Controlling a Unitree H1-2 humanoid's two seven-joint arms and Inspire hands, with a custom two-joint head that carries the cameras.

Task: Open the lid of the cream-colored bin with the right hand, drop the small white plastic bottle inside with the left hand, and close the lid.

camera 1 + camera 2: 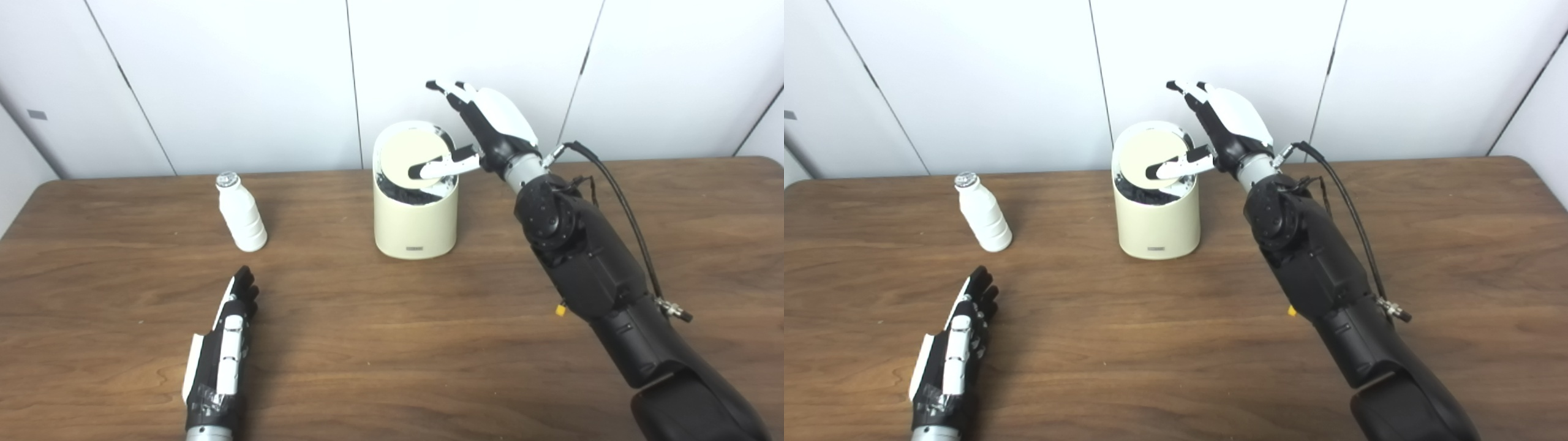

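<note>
This looks like a robotics lab or test room, not a home. A broad brown wood-grain table with rounded corners (392, 343) stands hard against a wall of plain white panels (245, 73) split by thin dark seams; behind the table there is no decoration or household furniture. Above the table's right part reaches a black jointed robot arm (588, 257) with an exposed black cable (618, 202) looped along it, ending in a metal connector. The lighting is even and flat.

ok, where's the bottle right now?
Bottle stands upright on the table, left of the bin, just beyond the left hand.
</note>
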